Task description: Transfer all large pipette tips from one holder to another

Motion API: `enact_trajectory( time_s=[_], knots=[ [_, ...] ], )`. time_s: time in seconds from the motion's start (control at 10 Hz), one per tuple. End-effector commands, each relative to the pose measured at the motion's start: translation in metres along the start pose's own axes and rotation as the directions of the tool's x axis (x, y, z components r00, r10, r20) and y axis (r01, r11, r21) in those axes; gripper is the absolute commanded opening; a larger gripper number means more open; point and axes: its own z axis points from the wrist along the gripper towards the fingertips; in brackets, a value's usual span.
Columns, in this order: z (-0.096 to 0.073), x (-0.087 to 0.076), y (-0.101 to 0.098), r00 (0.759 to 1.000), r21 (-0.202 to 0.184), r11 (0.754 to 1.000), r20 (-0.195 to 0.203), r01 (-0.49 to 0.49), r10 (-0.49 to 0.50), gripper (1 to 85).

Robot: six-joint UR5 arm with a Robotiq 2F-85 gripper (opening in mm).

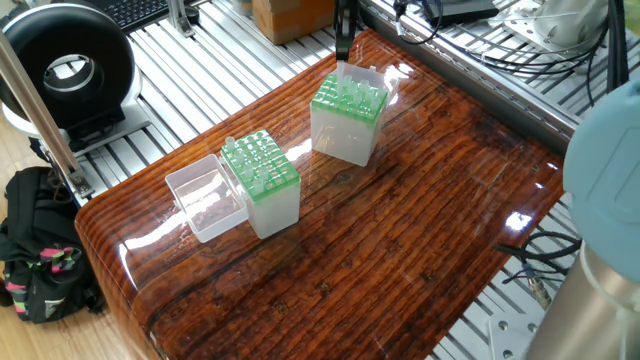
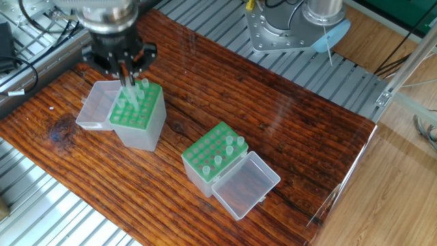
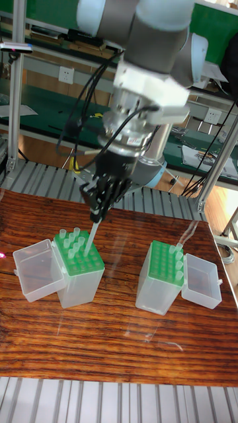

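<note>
My gripper [image 3: 97, 213] hangs above the tip box [image 3: 80, 275] with the open lid, its fingers pinched on one large pipette tip [image 3: 90, 238]. The tall fixed view shows this best: the translucent cone slants down from between my fingertips, its point still in a hole of the green grid, beside the other tips [image 3: 69, 236] standing in the back rows. The other fixed view shows the same gripper [image 2: 127, 69] from above and the tip [image 2: 130, 91] as a pale blur over the grid, but whether the point has cleared the hole I cannot tell there. In one fixed view only a dark sliver of the gripper [image 1: 343, 45] shows at the top edge, above that box [image 1: 347, 122]. The second box [image 2: 213, 166] stands well apart on the wooden table [image 2: 293, 130], with a few tips [image 2: 232, 145] upright in its grid.
</note>
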Motion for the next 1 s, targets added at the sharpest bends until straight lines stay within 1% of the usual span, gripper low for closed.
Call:
enact_trajectory(
  time_s=[0.0,0.1,0.2,0.3,0.4,0.5,0.6,0.7,0.9],
  knots=[
    [-0.047,-0.01,0.014,0.999,0.01,0.999,0.019,-0.046,0.046,1.0],
    [-0.057,-0.013,0.013,0.998,0.039,0.997,0.031,-0.063,0.061,1.0],
    [-0.061,-0.015,0.018,0.995,0.04,0.995,0.04,-0.092,0.09,1.0],
    [-0.063,-0.016,0.024,0.993,0.033,0.994,0.048,-0.106,0.105,1.0],
    [-0.063,-0.017,0.028,0.991,0.024,0.992,0.057,-0.127,0.125,1.3],
    [-0.064,-0.022,0.038,0.983,-0.018,0.985,0.073,-0.17,0.171,1.3],
    [-0.064,-0.028,0.042,0.975,-0.033,0.979,0.088,-0.203,0.206,1.3],
    [-0.062,-0.039,0.044,0.962,-0.026,0.968,0.112,-0.249,0.251,1.3],
    [-0.052,-0.059,0.07,0.929,-0.052,0.937,0.128,-0.344,0.348,1.0]
  ],
)
